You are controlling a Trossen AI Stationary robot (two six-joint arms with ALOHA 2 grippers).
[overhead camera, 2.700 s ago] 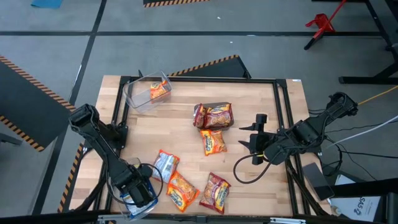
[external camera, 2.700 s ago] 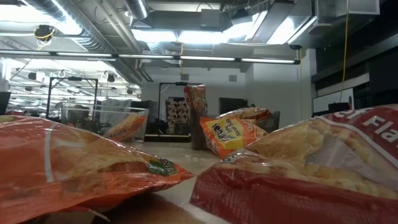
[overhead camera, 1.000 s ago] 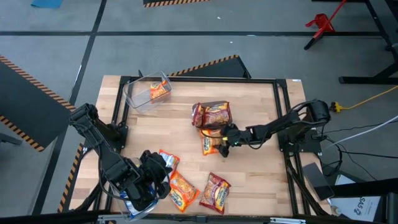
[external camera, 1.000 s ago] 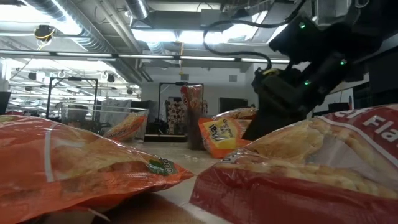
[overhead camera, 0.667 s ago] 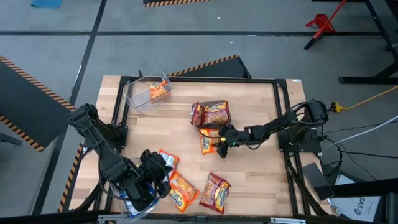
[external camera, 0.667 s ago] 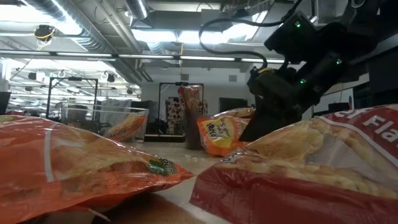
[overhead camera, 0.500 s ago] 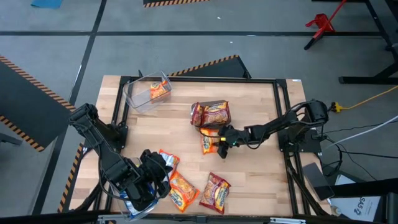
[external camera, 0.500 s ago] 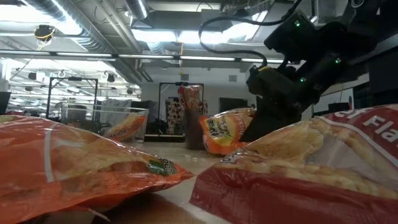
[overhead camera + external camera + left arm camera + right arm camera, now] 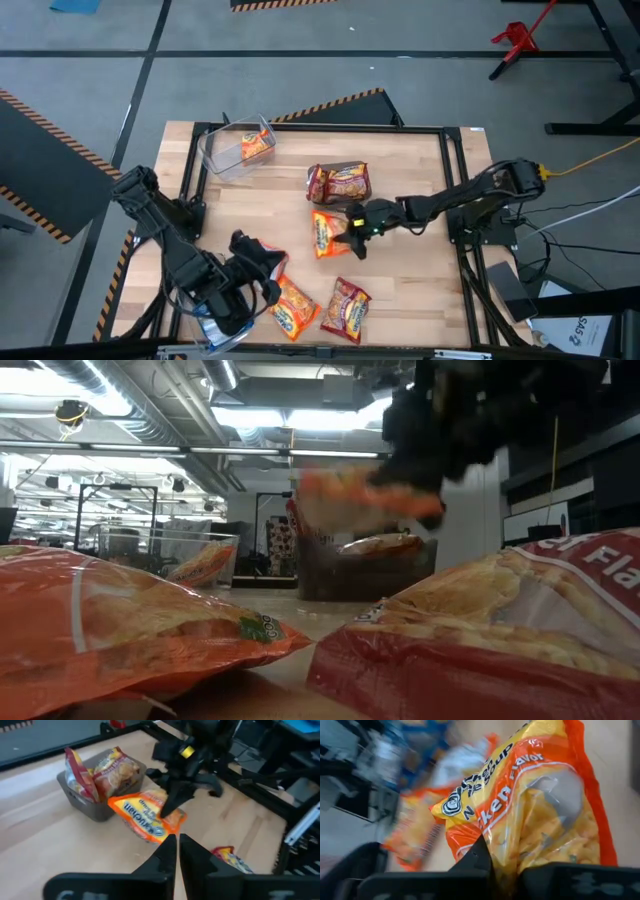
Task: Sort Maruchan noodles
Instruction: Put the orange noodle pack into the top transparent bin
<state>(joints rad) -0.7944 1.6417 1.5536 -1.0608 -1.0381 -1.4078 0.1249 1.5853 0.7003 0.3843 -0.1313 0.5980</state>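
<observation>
Noodle packets lie scattered over the wooden desk (image 9: 420,290). The right tool (image 9: 348,232) reaches in toward the middle of the desk and is clamped on the edge of an orange packet (image 9: 326,232), which hangs from its fingers; in the low view that packet (image 9: 365,495) is clear of the desk top, and in the right wrist view its orange and yellow wrapper (image 9: 535,805) fills most of the picture, pinched between the dark fingers (image 9: 480,857).

Just beyond the held packet, a dark tray (image 9: 340,184) holds two red packets (image 9: 348,183) standing on edge. At the far left corner of the desk a clear bin (image 9: 228,150) holds one orange packet (image 9: 256,145).

Near the front edge lie another orange packet (image 9: 293,307) and a red packet (image 9: 346,306), close together but apart. A blue-and-white packet (image 9: 272,262) lies just beside the left arm, partly hidden by it.

The left tool (image 9: 262,272) sits high over the front left part of the desk, its fingers (image 9: 167,851) drawn nearly together with nothing between them. Under the left arm at the desk's front edge sits another clear bin (image 9: 212,328) with something blue inside.
</observation>
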